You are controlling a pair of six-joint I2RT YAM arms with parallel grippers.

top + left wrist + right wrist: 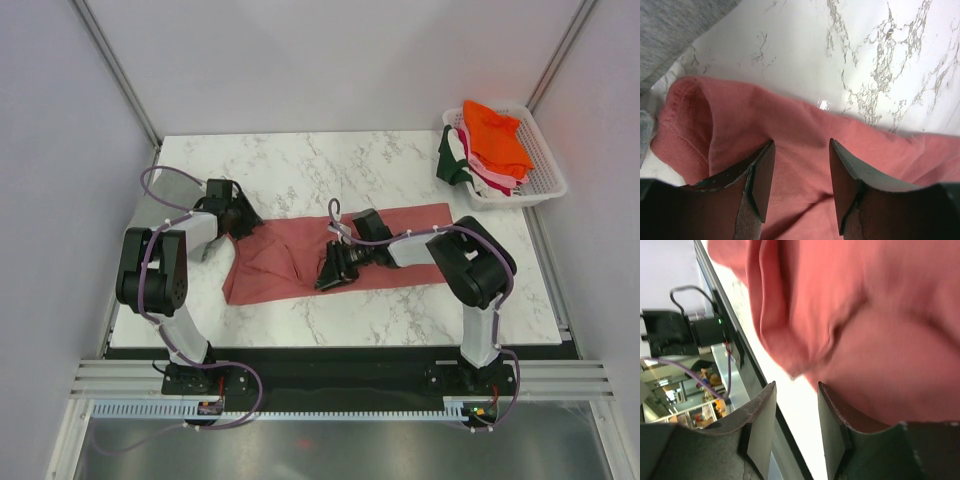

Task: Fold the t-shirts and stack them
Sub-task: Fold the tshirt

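A dusty salmon-pink t-shirt [330, 250] lies spread across the middle of the marble table. My left gripper [243, 218] is open at the shirt's left end. In the left wrist view its jaws [802, 142] straddle the pink cloth [790, 125], with nothing pinched. My right gripper [330, 272] is open at the shirt's near edge. In the right wrist view [797, 385] only bright table shows between the jaws, and the pink cloth [865, 315] hangs just beyond the fingertips. A grey t-shirt [670, 30] shows at the top left of the left wrist view.
A white slatted basket [545, 170] stands at the back right of the table. It holds an orange t-shirt [495, 135] on top of pink, white and dark green ones [452, 160]. The table's near edge [735, 340] is close to my right gripper.
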